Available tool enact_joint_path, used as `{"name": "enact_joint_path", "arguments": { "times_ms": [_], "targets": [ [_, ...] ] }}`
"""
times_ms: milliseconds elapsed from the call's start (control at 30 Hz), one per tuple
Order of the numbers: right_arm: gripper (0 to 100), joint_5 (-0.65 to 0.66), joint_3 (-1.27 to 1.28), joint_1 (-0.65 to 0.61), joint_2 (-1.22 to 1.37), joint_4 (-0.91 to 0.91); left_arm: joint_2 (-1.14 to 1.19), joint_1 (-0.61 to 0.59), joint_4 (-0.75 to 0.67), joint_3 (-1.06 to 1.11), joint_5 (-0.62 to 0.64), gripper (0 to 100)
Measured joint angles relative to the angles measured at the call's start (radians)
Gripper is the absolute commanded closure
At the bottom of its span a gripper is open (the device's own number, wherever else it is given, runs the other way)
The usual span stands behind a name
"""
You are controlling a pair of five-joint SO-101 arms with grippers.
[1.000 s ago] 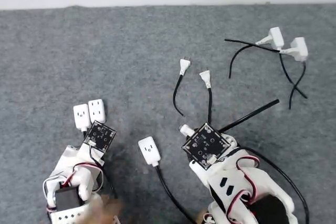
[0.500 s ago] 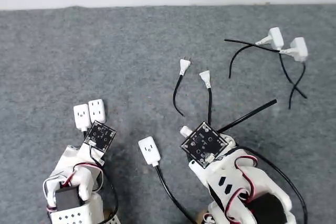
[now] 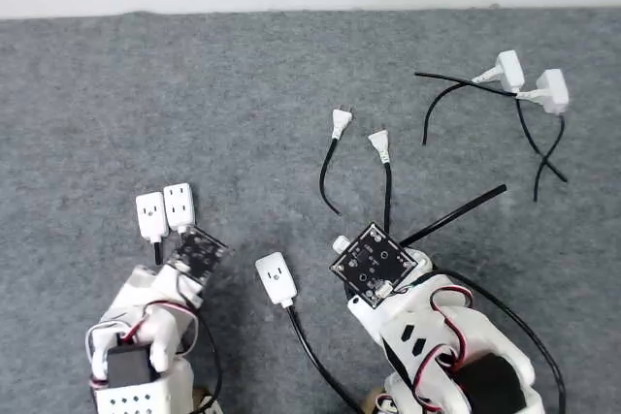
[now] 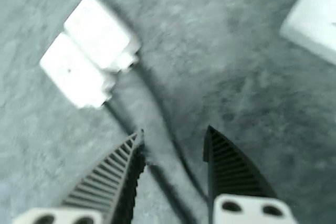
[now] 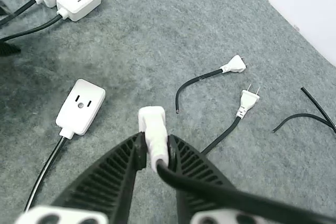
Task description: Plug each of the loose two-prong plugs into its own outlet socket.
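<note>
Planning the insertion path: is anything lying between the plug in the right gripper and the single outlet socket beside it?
Nothing visible does. The right gripper holds the plug, and only bare carpet lies between it and the single outlet socket.

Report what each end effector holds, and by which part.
Right end effector clamps the white plug by its body, cord trailing behind. Left end effector holds nothing.

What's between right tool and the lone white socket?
Bare grey carpet separates the right tool, shut on a white connector, from the lone white socket, per right wrist view.
</note>
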Motion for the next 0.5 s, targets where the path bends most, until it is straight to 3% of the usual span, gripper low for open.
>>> {"name": "enact_joint_path", "arguments": {
  "times_ms": [133,300,500],
  "targets": [
    [99.0,0.000,0.000,0.049,0.000,0.000,0.000,-0.118,-0.054,0.000,0.000,82],
    [99.1,0.000,0.005,0.068,0.000,0.000,0.000,-0.144,-0.187,-0.035,0.003,82],
    [99.1,0.002,0.021,0.097,0.055,-0.012,0.000,-0.143,-0.186,-0.285,0.181,75]
  ]
}}
